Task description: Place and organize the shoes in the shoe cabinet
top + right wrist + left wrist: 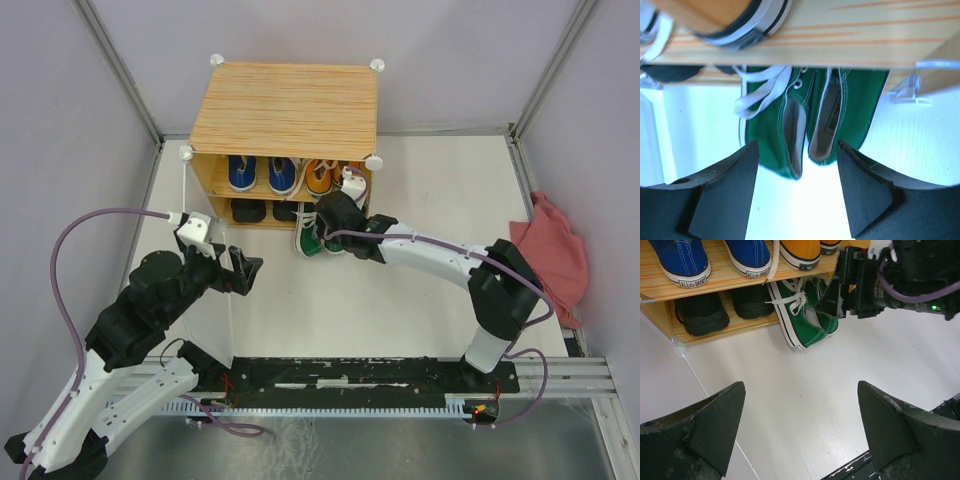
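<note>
Facing a boxy shoe cabinet [285, 105] with a streaky light wood-grain top, round white corner knobs [216, 60] and a translucent white door [665, 380] standing open on its left side. Showing, on the upper wooden shelf [730, 277], a pair of blue canvas sneakers [262, 174] with white rubber toes and stitched soles, and just beside them to the right, orange canvas sneakers [320, 177] of the same cut. Sheltering matte black ankle boots [250, 211] on the left side of the lower compartment, directly under the blue pair.

Finding the green canvas sneakers [815, 115] only half in: toes tucked under the shelf edge at the lower right, heels sticking out onto the smooth white table [400, 310], loose white laces trailing, one shoe tilting onto its side.

Meeting the right gripper [797, 195] at those heels, its blocky black fingers [725, 195] spreading wide on either side of the pair (contact with the canvas impossible to tell), clamping nothing.

Seeing the left gripper [800, 432] released as well, its wedge-shaped dark fingers [715, 430] gaping over bare tabletop, near the open door and well apart from the shoes.

Noting a soft red cloth [555, 255], crumpled against the right wall.
</note>
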Controlling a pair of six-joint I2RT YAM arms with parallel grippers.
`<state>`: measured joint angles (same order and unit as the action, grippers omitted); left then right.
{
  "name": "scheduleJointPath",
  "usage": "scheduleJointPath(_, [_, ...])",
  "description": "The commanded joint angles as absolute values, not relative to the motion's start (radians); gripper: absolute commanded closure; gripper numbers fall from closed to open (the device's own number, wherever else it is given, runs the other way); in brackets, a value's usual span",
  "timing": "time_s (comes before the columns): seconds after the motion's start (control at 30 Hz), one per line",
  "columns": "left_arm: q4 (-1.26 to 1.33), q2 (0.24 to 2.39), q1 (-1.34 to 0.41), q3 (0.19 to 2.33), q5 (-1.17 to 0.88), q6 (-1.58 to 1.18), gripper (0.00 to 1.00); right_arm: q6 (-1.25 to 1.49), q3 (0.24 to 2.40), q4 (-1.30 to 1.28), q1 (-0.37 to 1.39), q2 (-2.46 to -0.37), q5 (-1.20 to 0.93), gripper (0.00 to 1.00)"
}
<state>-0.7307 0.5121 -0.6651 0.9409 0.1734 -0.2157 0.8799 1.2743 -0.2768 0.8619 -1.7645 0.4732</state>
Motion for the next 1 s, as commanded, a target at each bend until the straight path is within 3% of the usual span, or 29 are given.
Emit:
scheduleJointPath(0.0, [-0.7,0.502,-0.661,0.941,0.196,-0.189,0.01,0.845,1.229,-0.352,0.887,-1.672,0.495,0.29])
scheduleJointPath(0.77, [-0.704,0.504,-0.661,0.919,0.216,-0.163,0.01,0.78,1.196,-0.237,0.89,-1.817,0.612,0.36])
scheduleJointPath(0.87, [-0.696,0.507,-0.661,0.91,0.212,-0.158,0.01,0.775,1.167,-0.2,0.89,-1.818,0.656,0.47])
scheduleJointPath(0.97, [-0.687,0.51,-0.661,0.901,0.21,-0.156,0.01,0.759,1.14,-0.175,0.89,-1.813,0.707,0.72])
